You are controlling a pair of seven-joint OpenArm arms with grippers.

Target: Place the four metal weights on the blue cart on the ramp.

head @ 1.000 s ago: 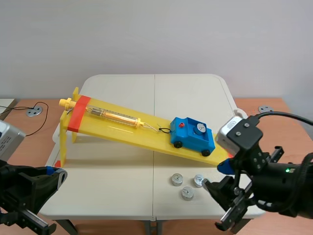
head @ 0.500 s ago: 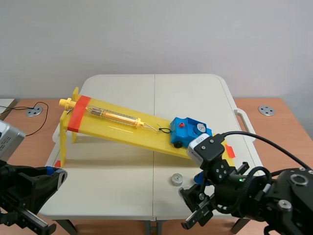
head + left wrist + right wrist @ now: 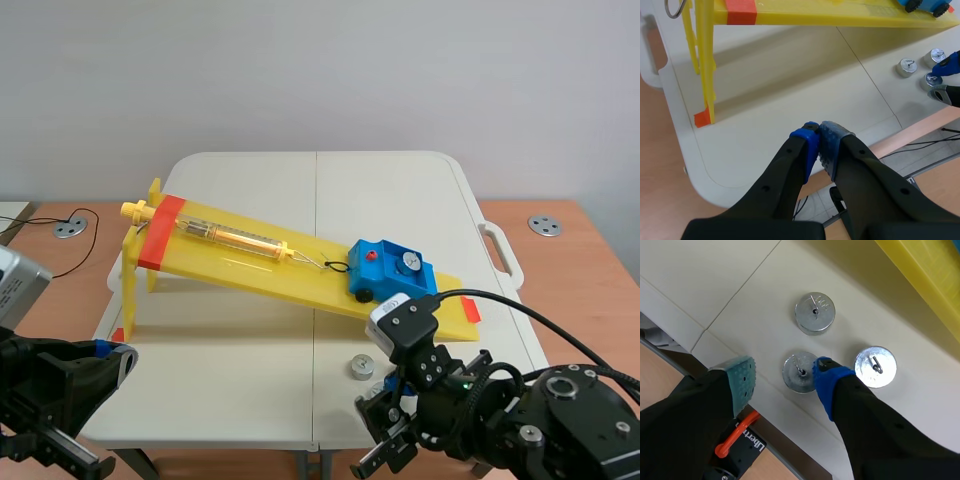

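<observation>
The blue cart [image 3: 392, 270] sits low on the yellow ramp [image 3: 250, 255] with one metal weight [image 3: 408, 262] on top of it. Three more weights lie on the table below the ramp. In the right wrist view my right gripper [image 3: 785, 382] is open just above them. The middle weight [image 3: 799, 372] lies between its fingers, close to the blue pad [image 3: 826, 382]. Another weight [image 3: 814, 313] lies ahead of it and a third [image 3: 875, 366] lies outside the blue finger. My left gripper [image 3: 820, 136] is shut on nothing over the table's near left edge.
The ramp's yellow legs [image 3: 702, 60] stand ahead of the left gripper. A spring scale [image 3: 225, 236] lies on the upper ramp, tied to the cart by a cord. The table's front edge [image 3: 700, 337] runs under the right gripper.
My right arm has swung left and lower over the weights, hiding two of them in the scene view. The left arm has stayed where it was.
</observation>
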